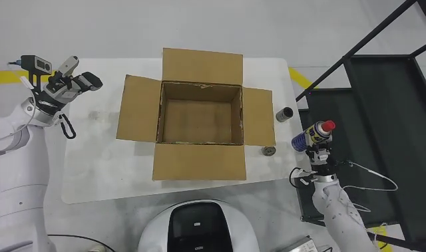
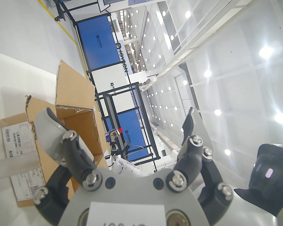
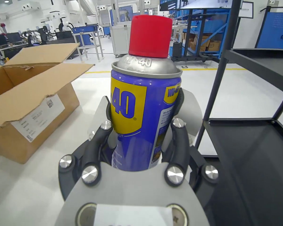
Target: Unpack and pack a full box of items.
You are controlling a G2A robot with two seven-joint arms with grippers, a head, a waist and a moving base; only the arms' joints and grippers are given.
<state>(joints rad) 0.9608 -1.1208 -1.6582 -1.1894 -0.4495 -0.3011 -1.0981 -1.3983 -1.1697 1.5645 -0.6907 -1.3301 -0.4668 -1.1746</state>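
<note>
1. Right gripper (image 3: pixel 143 105) is clenched on the spray can (image 3: pixel 141 83), upright and gripped low, just past the table (image 1: pixel 100 165) edge beside the black rack (image 1: pixel 373 119) (judged: carried between box and rack).
2. Left gripper (image 2: pixel 118 118) is released and empty, parked clear of the box.
3. Box (image 1: pixel 200 162): flaps spread, interior bare. A small cylinder (image 1: pixel 285 113) and a round piece (image 1: pixel 267 151) lie outside by its flap.

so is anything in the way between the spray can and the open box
Nothing tall. The right gripper holds the spray can beyond the table; a small dark cylinder and a small round part sit low on it beside a flap of the cardboard box.
</note>
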